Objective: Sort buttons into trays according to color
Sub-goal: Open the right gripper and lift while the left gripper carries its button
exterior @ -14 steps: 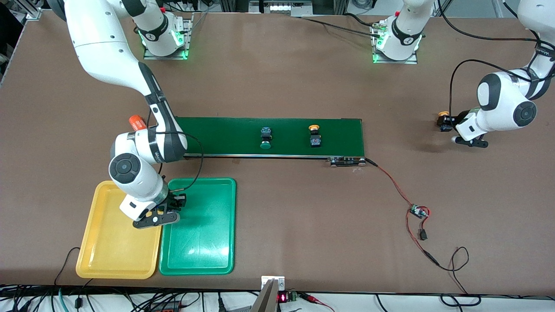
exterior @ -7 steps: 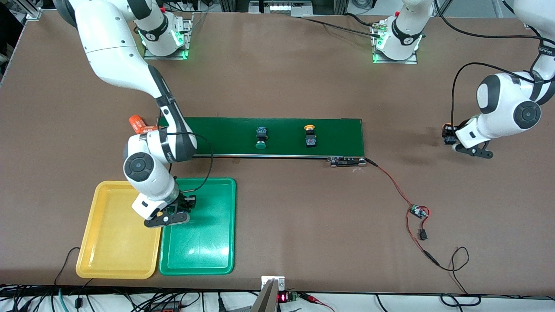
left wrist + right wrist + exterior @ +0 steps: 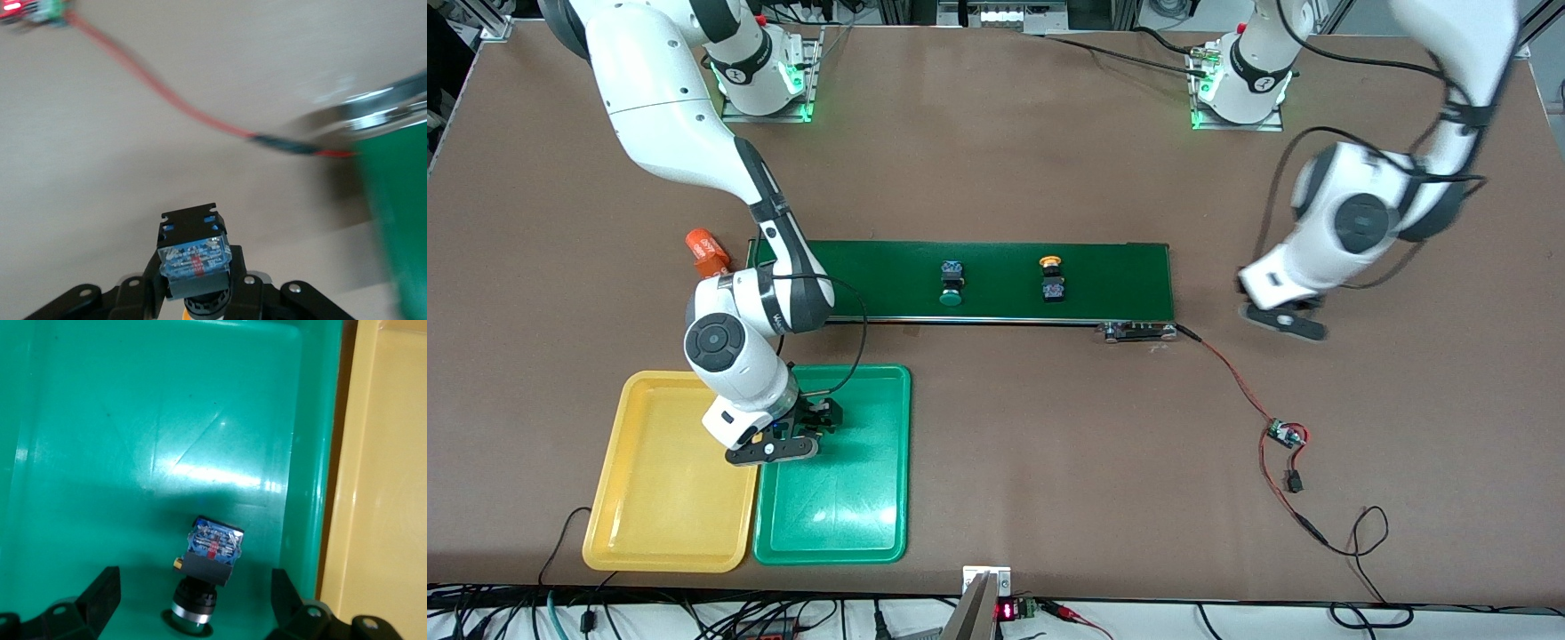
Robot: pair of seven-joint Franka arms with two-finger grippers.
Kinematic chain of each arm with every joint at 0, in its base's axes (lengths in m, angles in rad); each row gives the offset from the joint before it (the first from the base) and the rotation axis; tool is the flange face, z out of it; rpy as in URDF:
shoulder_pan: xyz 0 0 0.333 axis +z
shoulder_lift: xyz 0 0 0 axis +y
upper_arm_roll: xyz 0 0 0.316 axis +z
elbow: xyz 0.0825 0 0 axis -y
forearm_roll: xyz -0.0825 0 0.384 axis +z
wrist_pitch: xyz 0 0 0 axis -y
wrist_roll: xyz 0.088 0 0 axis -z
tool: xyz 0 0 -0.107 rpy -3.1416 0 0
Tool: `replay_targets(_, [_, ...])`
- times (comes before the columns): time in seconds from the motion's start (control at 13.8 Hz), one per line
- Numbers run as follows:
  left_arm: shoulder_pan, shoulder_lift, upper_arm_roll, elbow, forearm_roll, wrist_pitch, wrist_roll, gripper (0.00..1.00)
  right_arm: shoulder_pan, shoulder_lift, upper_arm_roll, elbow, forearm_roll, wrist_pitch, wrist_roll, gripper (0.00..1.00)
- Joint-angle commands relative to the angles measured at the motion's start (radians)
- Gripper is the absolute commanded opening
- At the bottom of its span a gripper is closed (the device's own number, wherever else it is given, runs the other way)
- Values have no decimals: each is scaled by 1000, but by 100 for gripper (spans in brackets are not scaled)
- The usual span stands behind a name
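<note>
Lifting straight up suits the right gripper (image 3: 193,597), open astride the green button (image 3: 212,550) lying in the green tray (image 3: 133,420), low in the front view; the left gripper (image 3: 1280,316), mid-height over the table (image 3: 1405,427), clamps a second button (image 3: 195,257).

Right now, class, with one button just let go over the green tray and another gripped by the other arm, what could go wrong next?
1. The right gripper stands open around the released button in the green tray; lifting off at a slant might knock it over.
2. The left gripper clamps a yellow-capped button by its lower end only; a fast swing could loosen it.
</note>
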State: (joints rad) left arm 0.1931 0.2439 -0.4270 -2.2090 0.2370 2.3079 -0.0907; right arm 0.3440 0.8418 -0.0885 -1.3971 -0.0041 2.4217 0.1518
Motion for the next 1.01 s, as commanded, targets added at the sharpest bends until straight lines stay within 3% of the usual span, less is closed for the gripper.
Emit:
replay_targets(0.0, [-88,-8,-2,15,-5,-48,-139,0,6,-143,0,-145,18,2,-5,100])
replay_targets(0.22, [-142,9,-6,60,-221,-53,-201,0,9,-312,3,-287,18,-53,-3,100])
replay_targets(0.36, [-193,35,-6,83,-295,-51,-233,0,12,-407,12,-330,18,-180,3,100])
replay_targets(0.72, [-250,110,-4,121,-315,-36,-325,0,10,-667,59,-557,21,-326,43,100])
replay_targets(0.87, [-250,118,-4,121,-314,-36,-323,0,6,-730,98,-623,19,-343,171,100])
replay_targets(0.94, [-250,118,-4,123,-306,-36,-314,13,9,-748,104,-646,19,-340,204,100])
